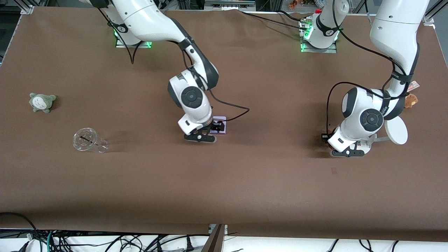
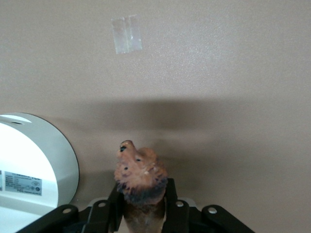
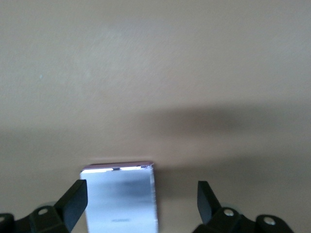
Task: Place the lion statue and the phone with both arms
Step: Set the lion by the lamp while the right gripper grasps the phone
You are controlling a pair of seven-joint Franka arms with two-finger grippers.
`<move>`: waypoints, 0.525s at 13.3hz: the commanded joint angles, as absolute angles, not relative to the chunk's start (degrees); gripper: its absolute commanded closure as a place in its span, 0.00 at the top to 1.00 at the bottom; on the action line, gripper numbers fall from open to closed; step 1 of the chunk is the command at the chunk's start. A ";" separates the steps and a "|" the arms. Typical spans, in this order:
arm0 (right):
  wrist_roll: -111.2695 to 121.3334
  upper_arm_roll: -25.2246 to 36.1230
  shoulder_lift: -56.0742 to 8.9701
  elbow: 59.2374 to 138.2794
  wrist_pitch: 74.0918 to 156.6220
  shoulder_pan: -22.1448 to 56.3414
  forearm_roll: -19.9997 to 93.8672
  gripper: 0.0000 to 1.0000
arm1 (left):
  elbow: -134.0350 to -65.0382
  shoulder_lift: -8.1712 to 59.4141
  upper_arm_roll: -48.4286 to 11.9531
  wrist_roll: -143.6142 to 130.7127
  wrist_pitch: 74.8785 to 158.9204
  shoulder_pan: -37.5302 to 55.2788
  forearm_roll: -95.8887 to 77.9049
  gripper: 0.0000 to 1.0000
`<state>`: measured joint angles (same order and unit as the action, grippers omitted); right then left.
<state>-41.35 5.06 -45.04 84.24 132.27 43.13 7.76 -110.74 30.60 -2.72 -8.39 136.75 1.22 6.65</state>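
Lion statue (image 2: 141, 182) sits clamped between left gripper (image 2: 142, 206) fingers, low over the table (image 1: 245, 182). Right gripper (image 3: 142, 196) is spread wide around the phone (image 3: 121, 199), neither pad touching; centre it before squeezing.

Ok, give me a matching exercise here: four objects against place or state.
1 small brown lion statue
2 flat pale lavender phone
3 clear plastic cup
4 grey-green plush toy

a tipped on its side
b gripped by the left gripper
c between the right gripper's open fingers
d nearest the table's edge at the right arm's end

Pairs: 1-b, 2-c, 3-a, 4-d
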 commanded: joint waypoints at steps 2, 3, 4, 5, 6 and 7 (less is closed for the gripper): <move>-45.69 5.80 -47.55 83.32 134.47 46.31 7.65 1.00 | -110.48 29.01 -3.60 -6.24 136.15 0.18 6.15 1.00; -46.31 5.80 -47.64 83.32 134.47 46.67 7.65 1.00 | -110.22 27.70 -3.60 -6.41 135.53 0.26 6.15 1.00; -46.41 5.80 -47.64 83.23 134.47 46.76 7.65 1.00 | -109.95 26.03 -3.60 -6.33 133.96 0.26 6.15 1.00; -46.41 5.80 -47.72 83.32 134.47 47.11 7.65 1.00 | -109.34 24.45 -3.60 -6.33 132.29 0.35 6.15 1.00; -46.32 5.80 -47.90 83.32 134.47 47.28 7.56 1.00 | -108.73 22.78 -3.60 -6.33 130.36 0.35 6.15 1.00; -46.32 5.89 -48.07 83.32 134.47 47.29 7.56 1.00 | -107.94 21.02 -3.52 -6.15 127.91 0.35 6.24 1.00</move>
